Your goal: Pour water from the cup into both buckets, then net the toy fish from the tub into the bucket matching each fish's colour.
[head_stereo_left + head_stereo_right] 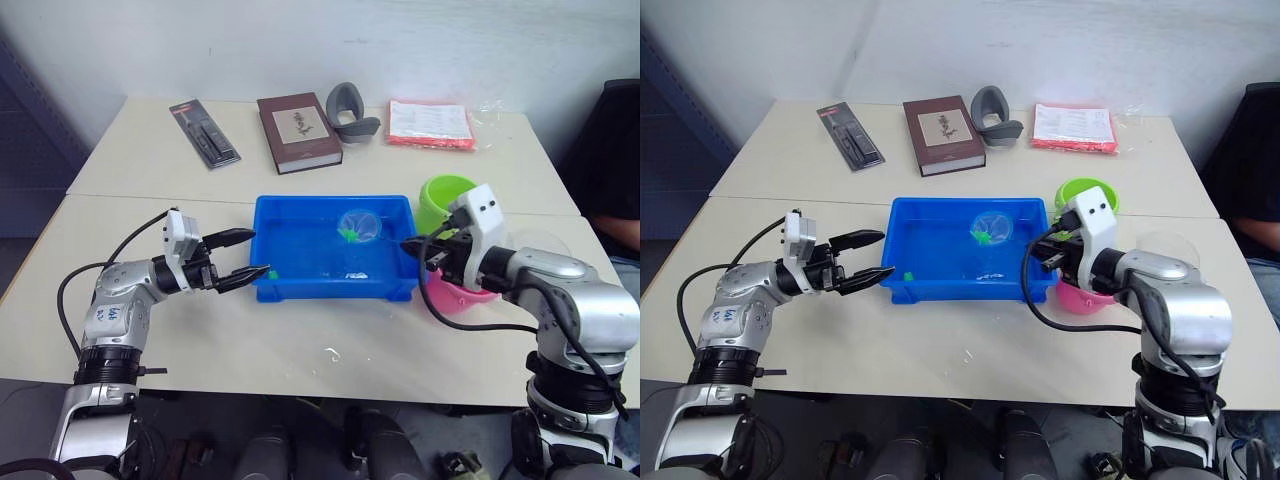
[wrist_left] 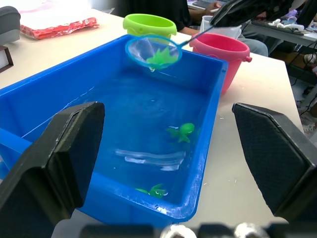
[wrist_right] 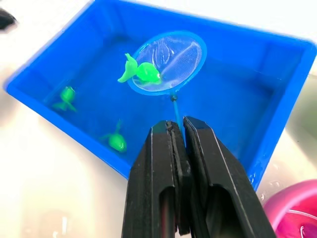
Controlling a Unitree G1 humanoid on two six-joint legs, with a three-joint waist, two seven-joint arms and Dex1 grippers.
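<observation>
Green fish [image 3: 143,73] is lying on the net [image 3: 167,60], lifted above the water in the tub [image 1: 268,284]. The right gripper [image 3: 182,130] is pinching the net's stick shut; the left gripper [image 1: 244,256] is waiting spread open beside the tub. Netting is underway: next, probably, carrying it to the green bucket [image 1: 441,196] behind the pink bucket [image 2: 221,49]. Two green fish are sitting in the tub; any pink ones are hard to make out.

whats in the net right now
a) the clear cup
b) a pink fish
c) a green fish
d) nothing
c: a green fish lies across the blue ring of the net, which the right gripper holds by the handle above the tub; two more green fish sit in the water.
</observation>
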